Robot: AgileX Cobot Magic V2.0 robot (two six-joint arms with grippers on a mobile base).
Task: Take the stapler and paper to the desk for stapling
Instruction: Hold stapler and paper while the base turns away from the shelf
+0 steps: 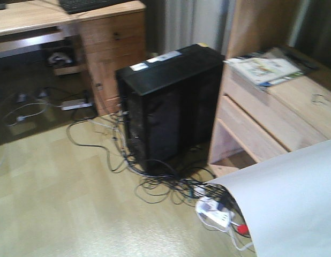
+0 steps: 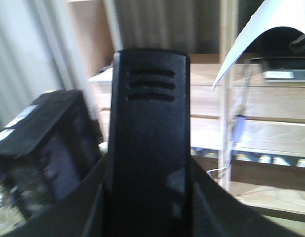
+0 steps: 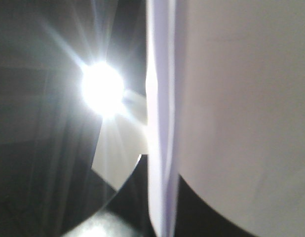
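A black stapler (image 2: 147,123) stands upright in the middle of the left wrist view, with my left gripper (image 2: 147,202) shut on its lower part. Its dark fingers (image 2: 78,207) flank it on both sides. The white paper (image 3: 241,98) runs edge-on through my right gripper (image 3: 160,207), which is shut on it. The same curved paper (image 1: 294,203) hangs at the lower right of the front view and shows as a paper corner (image 2: 251,39) in the left wrist view. The desk (image 1: 31,16) is far off at the upper left. Neither gripper shows in the front view.
A black computer tower (image 1: 165,101) stands on the floor ahead, with tangled cables (image 1: 155,182) and a white power strip (image 1: 213,211) at its foot. A light wooden shelf unit (image 1: 272,112) carrying magazines (image 1: 267,69) is at the right. A keyboard (image 1: 90,5) lies on the desk.
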